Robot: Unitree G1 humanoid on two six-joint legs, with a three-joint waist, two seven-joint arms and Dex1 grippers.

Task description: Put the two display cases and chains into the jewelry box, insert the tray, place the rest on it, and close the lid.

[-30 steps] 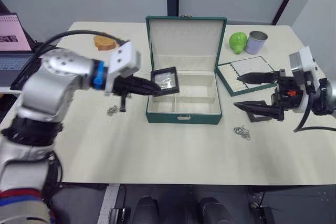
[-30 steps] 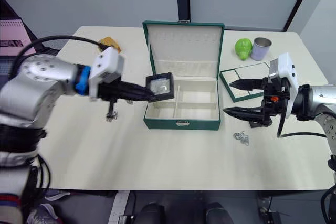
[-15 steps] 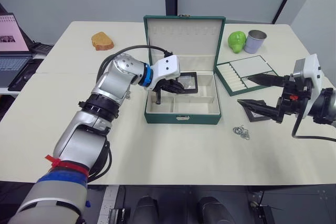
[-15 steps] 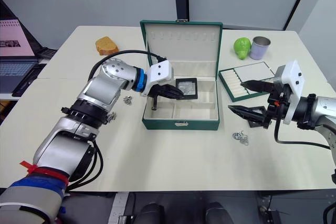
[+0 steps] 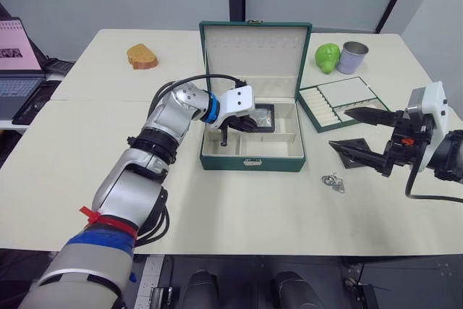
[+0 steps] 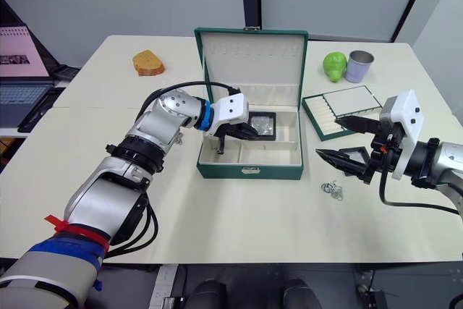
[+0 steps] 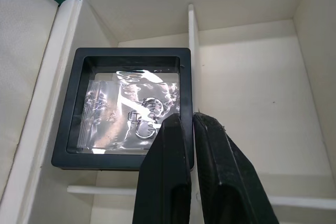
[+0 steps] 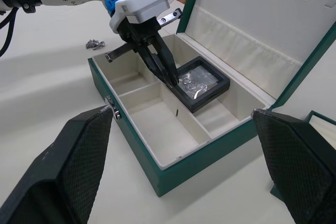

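step in hand: first display case going into the jewelry box. left gripper was reaching into the box, fingers pinched narrow on the case's near frame edge, so it had the case in its grip. the case sat in the back right compartment, against the rear wall side, one edge by a cream divider; it looked tilted rather than flat on the floor of the compartment, can't be sure.

next move, my read: let go of the frame, lift straight out clear of the dividers, then go for the second case. the other case was on the table just beside the right gripper, whose fingers were spread wide, holding nothing.

case looks: small square, black frame, clear window, crinkled plastic bag with silvery jewelry inside. thin and light, window glossy, so it could slide or tip on release.

lid stood open, cream inside. tray was on the table right of the box, not yet inserted. silvery rings lay on the table in front of the right gripper. one chain heap sat left of the box.
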